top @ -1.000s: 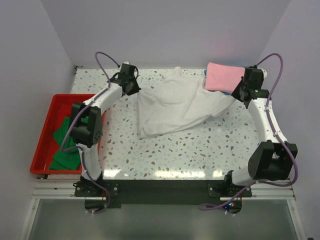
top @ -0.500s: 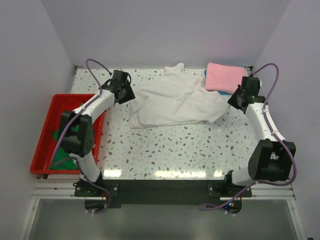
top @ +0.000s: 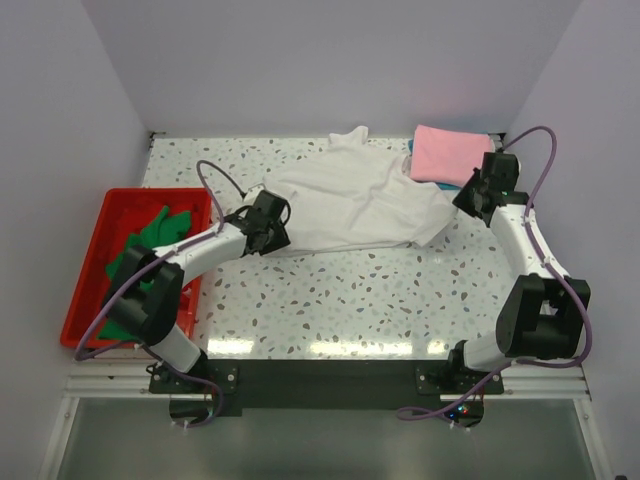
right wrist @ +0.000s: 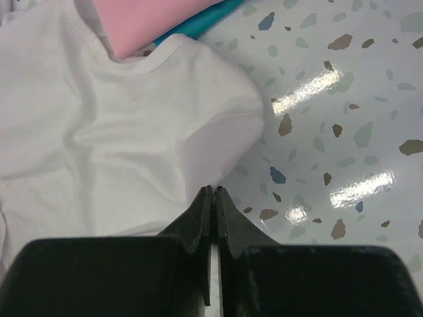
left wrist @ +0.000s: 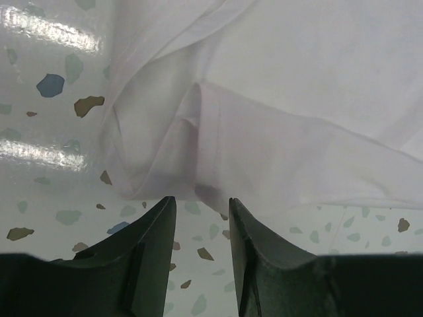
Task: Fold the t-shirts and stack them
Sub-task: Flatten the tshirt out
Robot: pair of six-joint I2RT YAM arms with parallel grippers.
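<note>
A large white t-shirt [top: 350, 200] lies crumpled across the back middle of the table. My left gripper [top: 270, 222] stands open at its near left corner, with the folded cloth edge [left wrist: 198, 132] just beyond the fingertips and only table between them [left wrist: 201, 201]. My right gripper [top: 470, 195] is shut on the shirt's right edge, the white cloth [right wrist: 99, 132] drawn up into the closed tips [right wrist: 213, 189]. A folded pink t-shirt [top: 448, 152] rests on a teal one [right wrist: 198, 26] at the back right. Green t-shirts [top: 160, 228] lie in the tray.
A red plastic tray [top: 82, 295] sits on the table's left end, beside the left arm. The walls close in at the back and on both sides. Speckled tabletop [top: 380, 300] stretches between the shirt and the arm bases.
My left gripper let go of the white t-shirt, opened, and swung from the back left down to the shirt's near left corner. The shirt settled flat. The right gripper stayed shut.
</note>
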